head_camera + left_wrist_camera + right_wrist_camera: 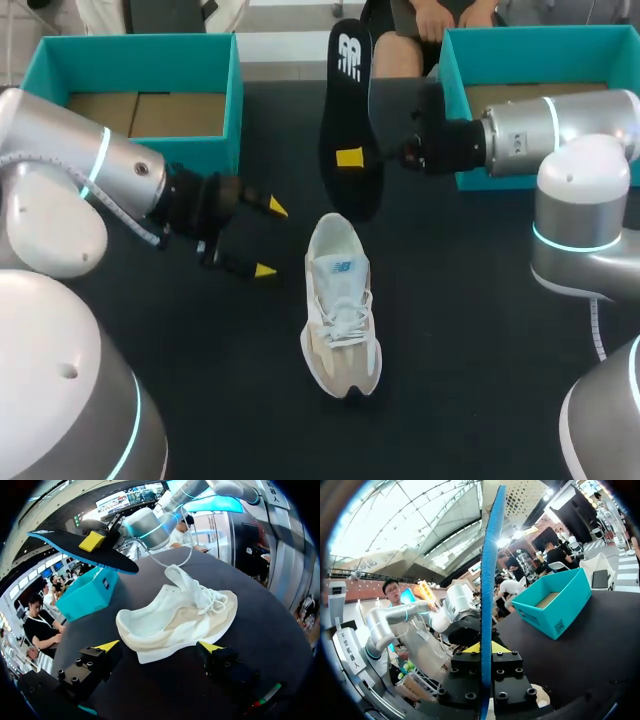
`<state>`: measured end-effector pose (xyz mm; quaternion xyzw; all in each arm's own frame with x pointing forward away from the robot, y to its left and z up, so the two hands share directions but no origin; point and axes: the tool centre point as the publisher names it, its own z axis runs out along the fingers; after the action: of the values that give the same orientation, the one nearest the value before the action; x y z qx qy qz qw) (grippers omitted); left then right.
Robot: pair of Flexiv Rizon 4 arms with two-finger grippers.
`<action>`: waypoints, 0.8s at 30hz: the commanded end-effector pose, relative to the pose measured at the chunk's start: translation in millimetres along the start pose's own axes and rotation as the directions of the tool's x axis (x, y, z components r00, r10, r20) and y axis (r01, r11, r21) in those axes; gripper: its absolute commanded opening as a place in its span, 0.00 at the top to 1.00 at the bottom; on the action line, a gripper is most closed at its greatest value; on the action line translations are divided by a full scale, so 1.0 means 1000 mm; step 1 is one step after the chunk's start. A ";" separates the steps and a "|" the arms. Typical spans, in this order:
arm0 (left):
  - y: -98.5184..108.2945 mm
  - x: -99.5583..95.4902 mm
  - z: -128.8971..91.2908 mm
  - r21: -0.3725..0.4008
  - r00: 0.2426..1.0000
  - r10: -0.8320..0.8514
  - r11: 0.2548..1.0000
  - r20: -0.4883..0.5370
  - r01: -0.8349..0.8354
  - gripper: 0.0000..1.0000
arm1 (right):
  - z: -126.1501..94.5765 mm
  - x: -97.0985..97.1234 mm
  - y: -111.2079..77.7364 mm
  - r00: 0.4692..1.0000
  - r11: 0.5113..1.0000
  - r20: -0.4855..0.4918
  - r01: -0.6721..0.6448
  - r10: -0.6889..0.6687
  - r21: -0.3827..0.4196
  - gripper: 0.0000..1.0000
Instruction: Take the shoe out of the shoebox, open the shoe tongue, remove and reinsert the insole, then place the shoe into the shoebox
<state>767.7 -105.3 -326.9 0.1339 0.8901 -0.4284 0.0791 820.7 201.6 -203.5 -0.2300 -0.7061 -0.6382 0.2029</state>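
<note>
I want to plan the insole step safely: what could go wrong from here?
1. The right tool grips the insole at one spot only; it may bend or slip when pushed in.
2. The shoe stands free; the open left tool does not touch it, so it could slide.

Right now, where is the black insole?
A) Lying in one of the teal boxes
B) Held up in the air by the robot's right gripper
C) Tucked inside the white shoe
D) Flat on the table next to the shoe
B: the insole is clamped between the fingers of the right gripper and raised above the table, apart from the shoe standing below it.
</note>
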 end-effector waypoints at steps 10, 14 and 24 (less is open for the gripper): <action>0.016 0.007 0.040 -0.039 1.000 0.007 0.999 0.002 -0.007 0.00 | 0.014 -0.013 -0.018 0.997 0.996 0.010 0.082 -0.081 -0.026 1.00; 0.014 0.006 0.041 -0.043 1.000 0.003 0.999 0.015 -0.003 0.00 | 0.023 -0.018 -0.034 0.995 0.995 -0.001 0.095 -0.095 -0.023 1.00; 0.005 0.002 0.041 -0.052 1.000 0.020 0.998 0.022 -0.019 0.00 | 0.030 -0.022 -0.050 0.995 0.994 -0.010 0.101 -0.102 -0.034 1.00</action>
<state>769.2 -132.5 -357.9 0.1362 0.8968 -0.4097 0.0965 810.7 223.5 -258.3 -0.1919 -0.7059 -0.6597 0.1722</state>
